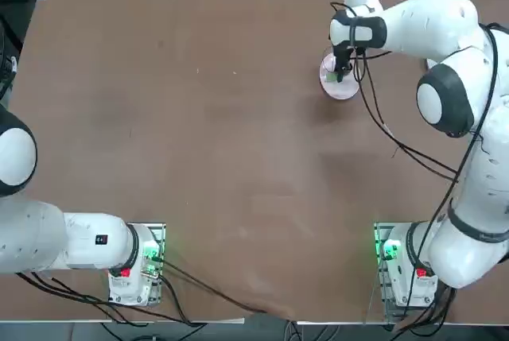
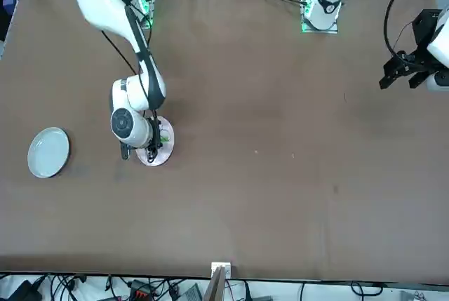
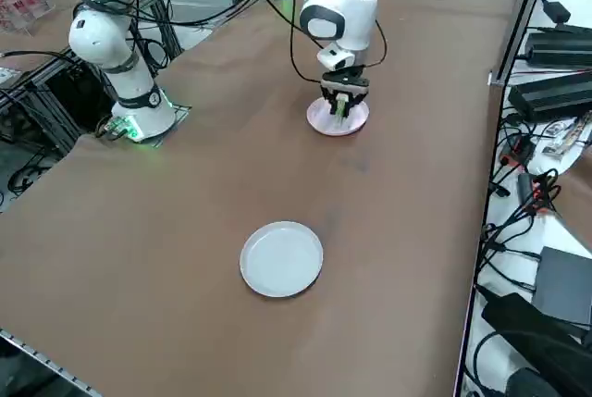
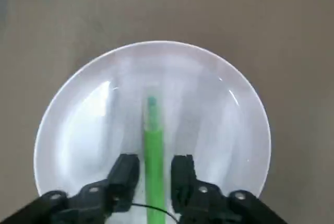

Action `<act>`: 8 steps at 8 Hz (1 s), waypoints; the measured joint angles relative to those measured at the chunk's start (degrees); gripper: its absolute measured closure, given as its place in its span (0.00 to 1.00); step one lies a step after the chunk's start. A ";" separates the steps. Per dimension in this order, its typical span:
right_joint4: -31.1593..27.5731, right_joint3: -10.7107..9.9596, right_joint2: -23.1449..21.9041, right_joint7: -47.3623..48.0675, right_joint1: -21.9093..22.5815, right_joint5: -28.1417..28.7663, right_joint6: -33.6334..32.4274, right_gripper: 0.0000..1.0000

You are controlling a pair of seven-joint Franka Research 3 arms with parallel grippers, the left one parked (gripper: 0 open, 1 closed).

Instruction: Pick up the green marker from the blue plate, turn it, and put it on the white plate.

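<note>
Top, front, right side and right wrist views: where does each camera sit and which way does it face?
Top: overhead, down; both arms.
Front: across the table, facing the robot; both arms, plate.
Right side: raised, diagonally down; right gripper.
Wrist: on the right arm, facing marker; fingers.
Front and right side share both plates.

Right arm (image 1: 469, 118) reaches out over table, wrist bent down; right gripper (image 4: 155, 182) low, fingers apart, pointing down.

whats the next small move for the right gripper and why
Probably lift straight up: the right gripper's fingers stand open on either side of the green marker, with gaps on both sides, and the marker already lies on the pinker-looking plate, so backing off should leave it there.
</note>
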 joint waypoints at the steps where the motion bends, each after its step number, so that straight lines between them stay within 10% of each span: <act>1: 0.03 -0.16 -0.03 0.00 0.01 -0.05 0.12 0.33; 3: 0.81 -1.32 -0.81 -2.58 0.02 -0.59 0.41 0.00; 8: 10.78 -12.11 -7.06 -32.93 -0.49 -2.20 -12.77 0.00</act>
